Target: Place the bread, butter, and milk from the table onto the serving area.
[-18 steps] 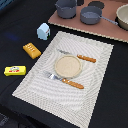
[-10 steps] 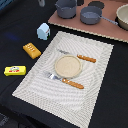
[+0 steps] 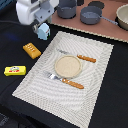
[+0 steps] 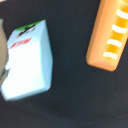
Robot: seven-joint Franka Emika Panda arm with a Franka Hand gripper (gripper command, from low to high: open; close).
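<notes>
The milk [image 3: 43, 31], a pale blue and white carton, stands on the black table [image 3: 20, 100] just off the far corner of the cream serving area [image 3: 95, 75]. My gripper [image 3: 38, 25] hangs right above the carton, open and holding nothing. The orange-brown bread [image 3: 31, 50] lies on the table toward the exterior view's left of the mat. The yellow butter [image 3: 15, 71] lies nearer the front. In the wrist view the milk [image 4: 27, 60] and the bread [image 4: 110, 35] lie side by side on the table; a finger shows at the left edge there.
A tan plate [image 3: 67, 66], a knife [image 3: 86, 58] and a fork [image 3: 65, 81] lie on the mat. A reddish-brown board [image 3: 107, 27] at the back carries grey pots [image 3: 91, 15]. A bowl [image 3: 123, 16] stands at the far right.
The milk, bread and butter have not moved. My gripper has come down closer over the milk carton.
</notes>
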